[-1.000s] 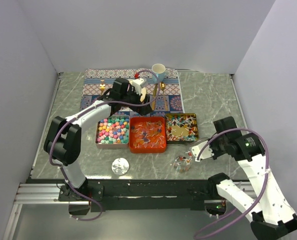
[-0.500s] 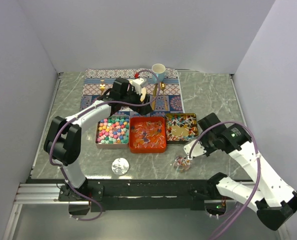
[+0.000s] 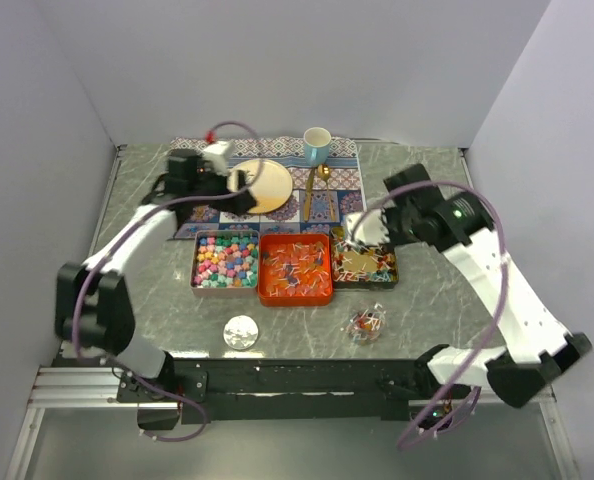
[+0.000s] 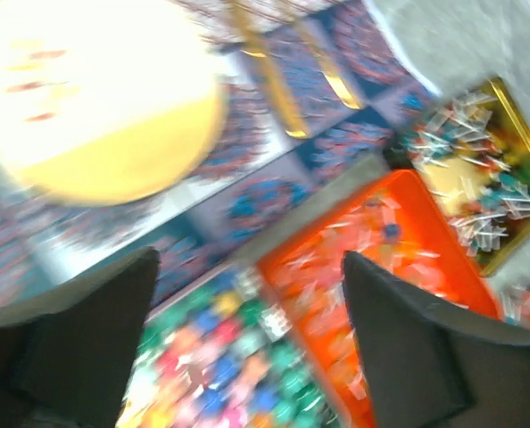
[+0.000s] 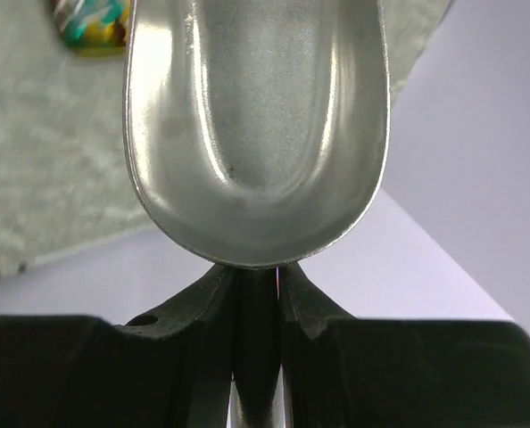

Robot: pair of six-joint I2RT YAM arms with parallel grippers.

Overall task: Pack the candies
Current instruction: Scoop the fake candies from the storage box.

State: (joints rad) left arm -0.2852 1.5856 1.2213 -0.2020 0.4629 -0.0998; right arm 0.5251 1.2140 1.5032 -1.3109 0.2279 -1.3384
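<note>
My right gripper [image 3: 362, 228] pinches a metal scoop [image 5: 256, 125] above the far edge of the right tin [image 3: 365, 285], with the candies [image 3: 295, 265] filling the tins just near-left of it. My left gripper [image 4: 247, 267], jaws wide, hovers over the patterned mat [image 3: 337, 200], far-left of the candies.

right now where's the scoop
Top view, right side: the scoop is clamped in the right fingers, at the far edge of the right tin.

Nothing legible shows anywhere. The candies [image 3: 295, 268] carry wrappers too small to read (blurred besides in the left wrist view), the mat [image 3: 339, 196] bears only ornament, and the tins [image 3: 295, 299] show no lettering.
</note>
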